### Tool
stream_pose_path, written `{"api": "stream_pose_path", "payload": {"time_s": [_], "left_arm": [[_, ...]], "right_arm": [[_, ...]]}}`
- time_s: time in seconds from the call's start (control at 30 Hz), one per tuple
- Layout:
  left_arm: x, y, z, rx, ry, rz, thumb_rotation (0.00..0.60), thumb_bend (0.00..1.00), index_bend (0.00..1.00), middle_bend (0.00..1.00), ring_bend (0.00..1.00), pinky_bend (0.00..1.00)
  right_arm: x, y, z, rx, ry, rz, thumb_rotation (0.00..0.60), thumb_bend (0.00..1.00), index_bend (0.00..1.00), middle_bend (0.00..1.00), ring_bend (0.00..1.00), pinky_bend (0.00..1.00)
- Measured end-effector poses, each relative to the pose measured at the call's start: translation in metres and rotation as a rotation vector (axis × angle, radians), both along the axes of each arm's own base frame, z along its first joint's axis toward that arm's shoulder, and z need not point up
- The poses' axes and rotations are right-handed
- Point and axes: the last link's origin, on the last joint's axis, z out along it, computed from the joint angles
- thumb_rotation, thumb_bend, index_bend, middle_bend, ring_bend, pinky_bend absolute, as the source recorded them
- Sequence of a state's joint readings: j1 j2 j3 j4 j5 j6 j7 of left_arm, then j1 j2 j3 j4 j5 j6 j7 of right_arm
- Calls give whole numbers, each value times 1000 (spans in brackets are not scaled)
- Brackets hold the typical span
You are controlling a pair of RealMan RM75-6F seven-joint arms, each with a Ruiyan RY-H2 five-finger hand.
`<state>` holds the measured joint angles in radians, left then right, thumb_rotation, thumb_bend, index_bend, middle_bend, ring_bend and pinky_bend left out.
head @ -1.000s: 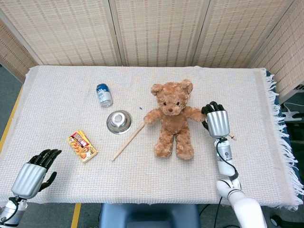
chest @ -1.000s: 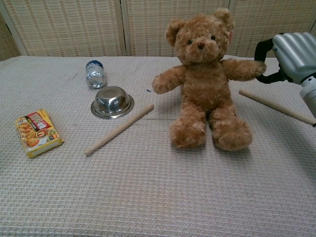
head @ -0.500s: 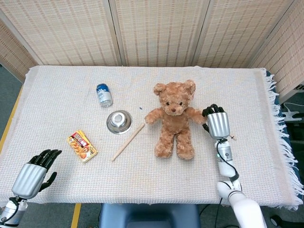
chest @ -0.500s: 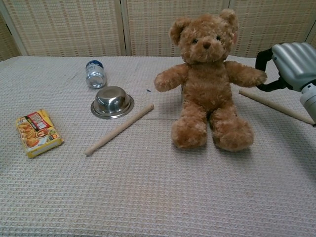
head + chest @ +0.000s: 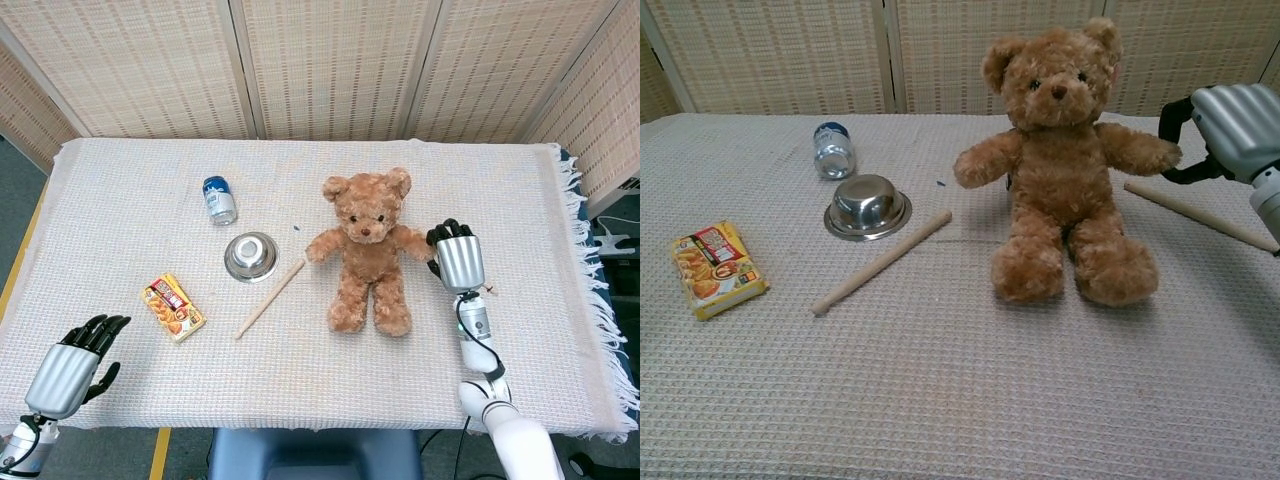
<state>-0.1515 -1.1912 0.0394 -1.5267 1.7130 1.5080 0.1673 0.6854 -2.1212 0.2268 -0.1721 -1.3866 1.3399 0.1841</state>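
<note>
A brown teddy bear (image 5: 366, 250) (image 5: 1065, 170) sits upright at the middle of the table, facing me. My right hand (image 5: 456, 258) (image 5: 1232, 128) is at the bear's outstretched paw on the right, its dark fingers (image 5: 1175, 140) curled around the paw's tip. My left hand (image 5: 72, 366) hovers over the table's near left corner with its fingers apart and nothing in it. The chest view does not show the left hand.
Left of the bear are a steel bowl (image 5: 250, 256) (image 5: 868, 207), a wooden stick (image 5: 271, 298) (image 5: 882, 262), a blue can on its side (image 5: 219, 199) (image 5: 834, 149) and a yellow snack packet (image 5: 174, 307) (image 5: 717, 268). A second stick (image 5: 1200, 215) lies under my right hand.
The bear has shifted slightly toward me and to the right, along with my right hand at its paw. The left hand has stayed still.
</note>
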Motion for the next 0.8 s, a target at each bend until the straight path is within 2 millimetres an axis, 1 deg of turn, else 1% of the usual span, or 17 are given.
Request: {"api": "stream_pose_path", "payload": {"time_s": [0.1,0.23,0.57,0.8], "left_arm": [[0,0,0,-1,0,0,600,390,134,168,155,365],[0,0,0,0,0,0,600,389,134,169,154,366],[0,0,0,-3,0,-1,600,389,134,174,155,366],[0,0,0,-3,0,0,600,389,134,176,156,367]], "right_arm": [[-1,1,-4,13,7,-6,600,222,599,520,324,484],[1,1,-2,2,7,3,600,222,599,520,324,484],[7,-7,16,-63,19,38,600,221,599,520,324,484],[4,-5,9,-29,22,22,600,221,599,520,324,484]]}}
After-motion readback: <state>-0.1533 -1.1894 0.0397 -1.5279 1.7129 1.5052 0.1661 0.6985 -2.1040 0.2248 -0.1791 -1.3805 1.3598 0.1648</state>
